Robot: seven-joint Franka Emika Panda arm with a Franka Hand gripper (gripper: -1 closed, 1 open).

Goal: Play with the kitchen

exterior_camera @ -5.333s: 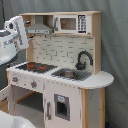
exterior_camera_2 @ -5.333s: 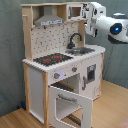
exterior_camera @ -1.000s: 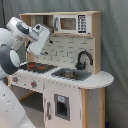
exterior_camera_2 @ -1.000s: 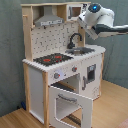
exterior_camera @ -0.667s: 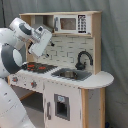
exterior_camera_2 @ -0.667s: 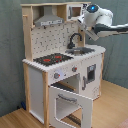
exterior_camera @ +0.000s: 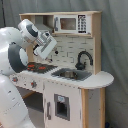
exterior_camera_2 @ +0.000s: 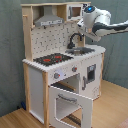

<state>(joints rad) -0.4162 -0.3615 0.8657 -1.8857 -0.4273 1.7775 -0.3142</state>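
Your white arm hangs over the counter of the child-size toy kitchen of pale wood and white panels [exterior_camera: 75,80] [exterior_camera_2: 55,75].

In the first exterior view you see the kitchen fill the middle of the frame, its rounded counter end toward the first exterior view's right; in the second exterior view it stands on a wooden floor [exterior_camera_2: 110,107] before a grey curtain. The gripper [exterior_camera: 45,48] [exterior_camera_2: 93,31] sits above the counter — over the red-ringed black stovetop [exterior_camera: 37,67] [exterior_camera_2: 52,59] in the first exterior view, beside the curved black faucet [exterior_camera: 83,59] [exterior_camera_2: 75,40] and above the grey sink [exterior_camera: 70,74] [exterior_camera_2: 81,50] in the second. Its fingers are apart. The white oven door [exterior_camera_2: 67,102] hangs open — hinged at its left side.
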